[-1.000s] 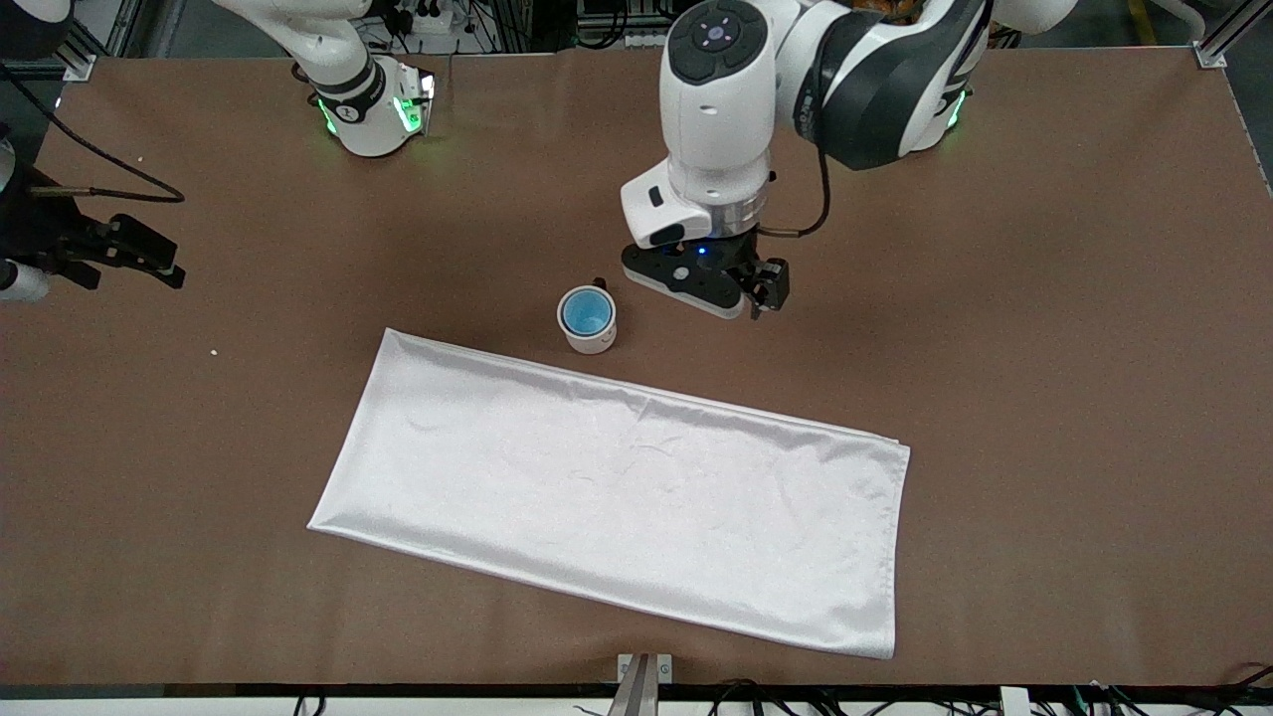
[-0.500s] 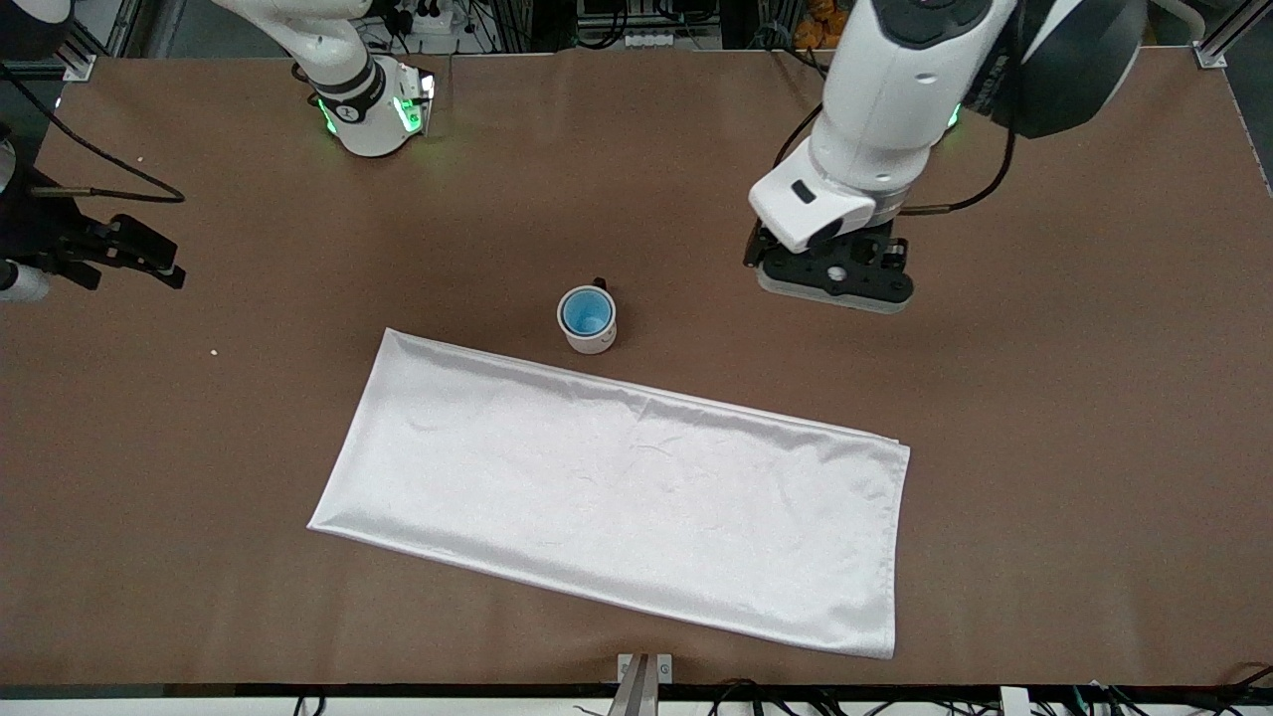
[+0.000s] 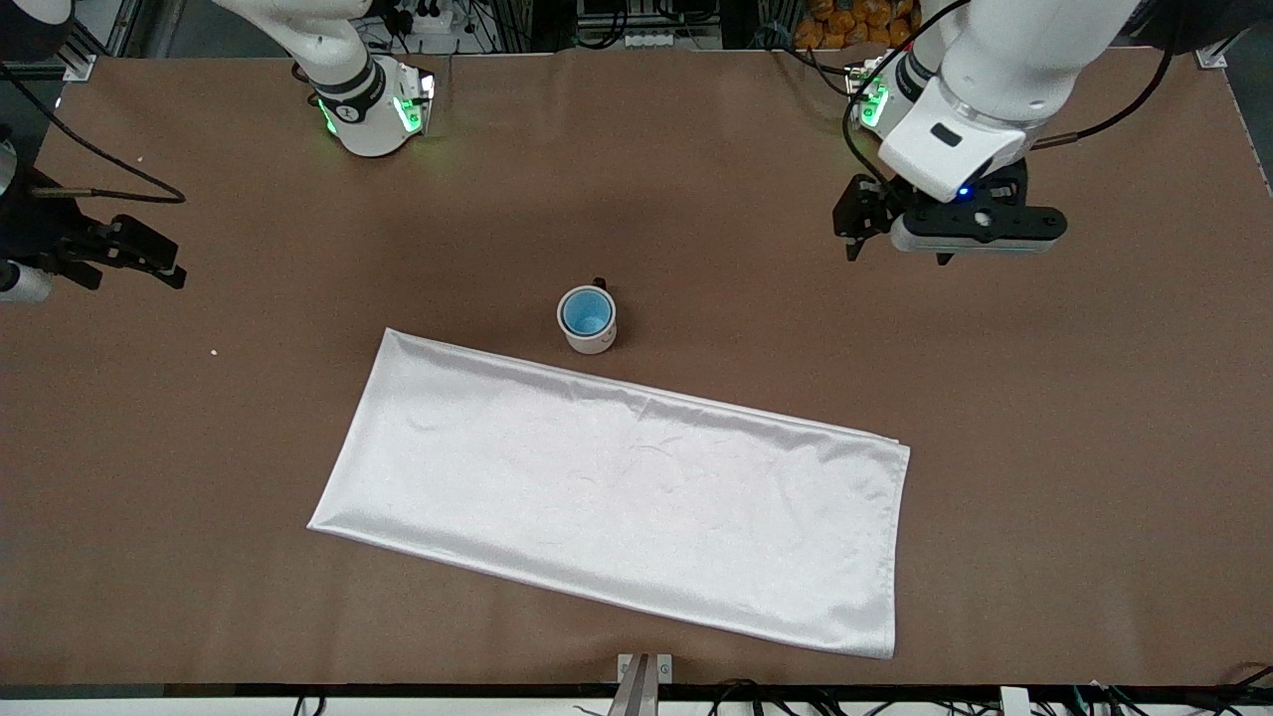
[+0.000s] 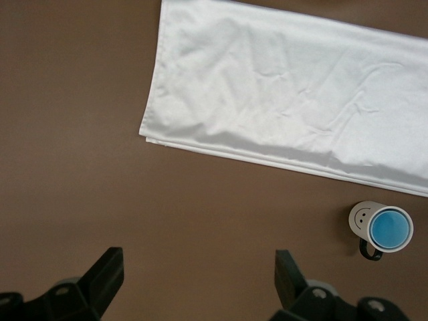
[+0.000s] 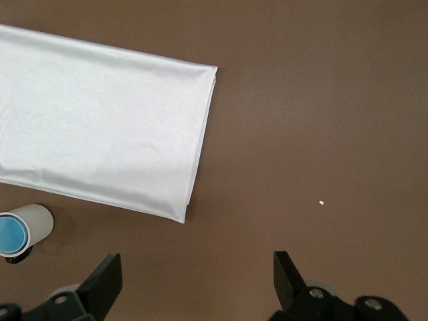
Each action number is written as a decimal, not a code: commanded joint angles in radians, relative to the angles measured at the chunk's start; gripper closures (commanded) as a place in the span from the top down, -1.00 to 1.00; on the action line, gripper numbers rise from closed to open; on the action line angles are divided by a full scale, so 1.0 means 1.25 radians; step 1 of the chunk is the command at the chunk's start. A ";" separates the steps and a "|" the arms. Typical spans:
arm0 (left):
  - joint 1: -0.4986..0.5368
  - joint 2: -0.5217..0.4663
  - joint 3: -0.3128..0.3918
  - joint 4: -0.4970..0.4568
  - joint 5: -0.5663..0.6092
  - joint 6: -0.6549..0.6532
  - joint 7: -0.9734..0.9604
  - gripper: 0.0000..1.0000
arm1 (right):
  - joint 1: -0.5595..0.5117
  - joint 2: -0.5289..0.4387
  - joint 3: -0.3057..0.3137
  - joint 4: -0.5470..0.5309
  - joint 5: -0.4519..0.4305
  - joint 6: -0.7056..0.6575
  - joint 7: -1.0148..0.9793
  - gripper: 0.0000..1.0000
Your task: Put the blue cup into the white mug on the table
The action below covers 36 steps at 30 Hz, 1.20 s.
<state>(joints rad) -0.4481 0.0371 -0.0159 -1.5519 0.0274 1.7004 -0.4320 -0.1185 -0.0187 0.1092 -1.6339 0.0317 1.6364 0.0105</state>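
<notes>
The blue cup sits upright inside the white mug, which stands on the brown table near its middle. The left wrist view shows both, the blue cup in the white mug, whose side bears a small face and a black handle. My left gripper hangs open and empty over bare table toward the left arm's end, well away from the mug; its fingers have only table between them. My right gripper waits open and empty, high at the right arm's end, its fingers wide apart.
A shiny white cloth lies flat, just nearer the front camera than the mug. A tiny white speck lies toward the right arm's end. A metal bracket sits at the table's front edge.
My left gripper has drawn away from beside the mug toward the left arm's end of the table, open all the while. The cup and mug have not moved; the right arm is still.
</notes>
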 commanded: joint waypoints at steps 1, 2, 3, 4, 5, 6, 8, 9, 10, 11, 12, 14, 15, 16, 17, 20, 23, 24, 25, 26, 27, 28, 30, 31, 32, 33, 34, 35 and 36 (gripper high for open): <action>0.053 -0.053 -0.009 -0.052 -0.034 -0.008 -0.013 1.00 | -0.008 0.001 0.010 0.005 -0.006 -0.008 -0.008 1.00; 0.060 -0.054 -0.009 -0.052 -0.034 -0.014 -0.013 1.00 | -0.008 0.001 0.010 0.005 -0.006 -0.008 -0.008 1.00; 0.068 -0.055 -0.009 -0.052 -0.034 -0.018 -0.013 1.00 | -0.008 0.001 0.010 0.005 -0.006 -0.010 -0.008 1.00; 0.077 -0.057 -0.009 -0.052 -0.035 -0.020 -0.013 1.00 | -0.008 0.001 0.010 0.004 -0.006 -0.010 -0.008 1.00; 0.086 -0.059 -0.009 -0.052 -0.035 -0.020 -0.012 1.00 | -0.008 0.001 0.010 0.004 -0.006 -0.010 -0.008 1.00; 0.096 -0.063 -0.011 -0.052 -0.035 -0.020 -0.012 1.00 | -0.008 0.001 0.010 0.004 -0.006 -0.010 -0.008 1.00; 0.109 -0.063 -0.017 -0.052 -0.035 -0.029 -0.013 1.00 | -0.008 0.001 0.010 0.004 -0.006 -0.010 -0.008 1.00; 0.120 -0.063 -0.023 -0.051 -0.034 -0.032 -0.014 1.00 | -0.008 0.001 0.010 0.004 -0.006 -0.010 -0.008 1.00; 0.133 -0.063 -0.025 -0.052 -0.034 -0.035 -0.014 1.00 | -0.008 0.001 0.010 0.005 -0.006 -0.010 -0.008 1.00; 0.145 -0.063 -0.031 -0.052 -0.034 -0.035 -0.014 1.00 | -0.008 0.001 0.010 0.004 -0.006 -0.010 -0.008 1.00; 0.155 -0.064 -0.039 -0.052 -0.034 -0.037 -0.013 1.00 | -0.008 0.001 0.010 0.005 -0.006 -0.010 -0.008 1.00; 0.180 -0.064 -0.051 -0.051 -0.034 -0.040 -0.012 1.00 | -0.007 0.001 0.011 0.004 -0.006 -0.010 -0.008 1.00; 0.193 -0.065 -0.057 -0.051 -0.034 -0.042 -0.012 1.00 | -0.007 0.001 0.011 0.004 -0.006 -0.010 -0.008 1.00; 0.202 -0.065 -0.063 -0.051 -0.034 -0.044 -0.009 1.00 | -0.007 0.001 0.011 0.004 -0.006 -0.010 -0.007 1.00; 0.212 -0.067 -0.069 -0.051 -0.034 -0.044 -0.004 1.00 | -0.007 0.001 0.011 0.004 -0.006 -0.010 -0.008 1.00; 0.234 -0.074 -0.073 -0.051 -0.034 -0.047 0.001 1.00 | -0.007 0.001 0.012 0.004 -0.006 -0.010 -0.007 1.00; 0.238 -0.076 -0.072 -0.051 -0.034 -0.051 0.001 1.00 | -0.007 0.001 0.012 0.004 -0.006 -0.011 -0.007 1.00; 0.244 -0.076 -0.072 -0.051 -0.034 -0.052 0.002 1.00 | -0.007 0.001 0.013 0.004 -0.006 -0.011 -0.008 1.00; 0.254 -0.076 -0.073 -0.049 -0.034 -0.055 0.002 1.00 | -0.007 0.001 0.013 0.005 -0.006 -0.011 -0.008 1.00; 0.264 -0.076 -0.074 -0.049 -0.034 -0.056 0.004 1.00 | -0.006 0.001 0.013 0.005 -0.006 -0.011 -0.008 1.00; 0.269 -0.076 -0.074 -0.049 -0.035 -0.056 0.007 1.00 | -0.007 0.001 0.013 0.005 -0.006 -0.011 -0.007 1.00; 0.270 -0.076 -0.074 -0.049 -0.035 -0.055 0.013 1.00 | -0.007 0.001 0.013 0.005 -0.006 -0.011 -0.007 1.00; 0.274 -0.076 -0.073 -0.051 -0.035 -0.056 0.037 1.00 | -0.007 0.001 0.013 0.005 -0.006 -0.011 -0.008 1.00; 0.276 -0.076 -0.072 -0.051 -0.035 -0.056 0.052 1.00 | -0.007 0.001 0.013 0.005 -0.006 -0.011 -0.007 1.00; 0.281 -0.076 -0.072 -0.051 -0.035 -0.056 0.067 1.00 | -0.007 0.001 0.013 0.005 -0.006 -0.011 -0.007 1.00; 0.288 -0.076 -0.072 -0.051 -0.035 -0.056 0.077 1.00 | -0.007 0.001 0.013 0.005 -0.006 -0.011 -0.008 1.00; 0.298 -0.076 -0.073 -0.051 -0.035 -0.056 0.085 1.00 | -0.007 0.001 0.013 0.005 -0.006 -0.011 -0.007 1.00; 0.303 -0.076 -0.074 -0.052 -0.035 -0.057 0.095 1.00 | -0.007 0.001 0.013 0.005 -0.006 -0.010 -0.007 1.00; 0.303 -0.076 -0.073 -0.052 -0.035 -0.058 0.104 1.00 | -0.007 0.001 0.013 0.005 -0.006 -0.011 -0.007 1.00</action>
<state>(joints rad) -0.1108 -0.0352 -0.0931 -1.5979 0.0057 1.6414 -0.3692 -0.1183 -0.0180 0.1163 -1.6340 0.0317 1.6325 0.0101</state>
